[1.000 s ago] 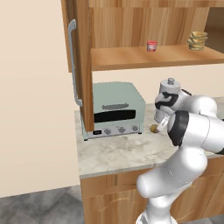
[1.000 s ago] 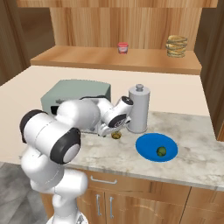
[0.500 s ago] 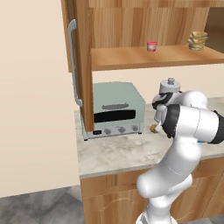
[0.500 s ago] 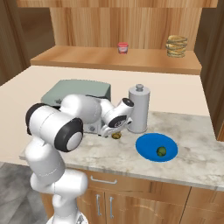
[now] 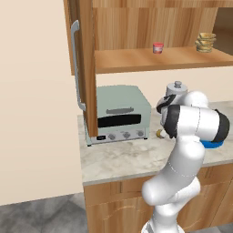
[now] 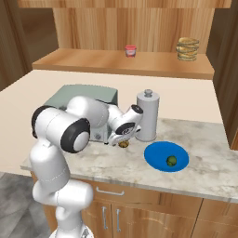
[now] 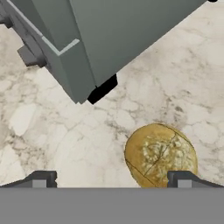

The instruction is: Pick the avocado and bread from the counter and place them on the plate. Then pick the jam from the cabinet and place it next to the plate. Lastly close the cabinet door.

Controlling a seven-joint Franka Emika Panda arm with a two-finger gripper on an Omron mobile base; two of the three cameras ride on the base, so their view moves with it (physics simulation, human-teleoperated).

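The bread (image 7: 161,155) lies on the marbled counter (image 7: 52,131) beside the toaster oven's corner. My gripper (image 7: 111,181) hangs open just above it, and the bread sits near the right fingertip (image 7: 183,179). In the right base view the gripper (image 6: 124,137) hovers over the bread (image 6: 123,144), left of the blue plate (image 6: 155,155). The avocado (image 6: 171,161) rests on that plate. The jam (image 6: 130,50) stands on the shelf of the cabinet (image 5: 150,27); its door (image 5: 84,68) is open. The bread (image 5: 160,133) peeks out beside my arm.
A pale green toaster oven (image 5: 119,113) stands at the counter's left, close to my hand. A steel canister (image 6: 148,115) rises right behind the gripper. A stack of tan discs (image 6: 188,49) sits on the shelf's right end. The open door overhangs the toaster's left side.
My arm's elbow has swung a little toward the toaster. The hand stays low over the bread, which has not moved.
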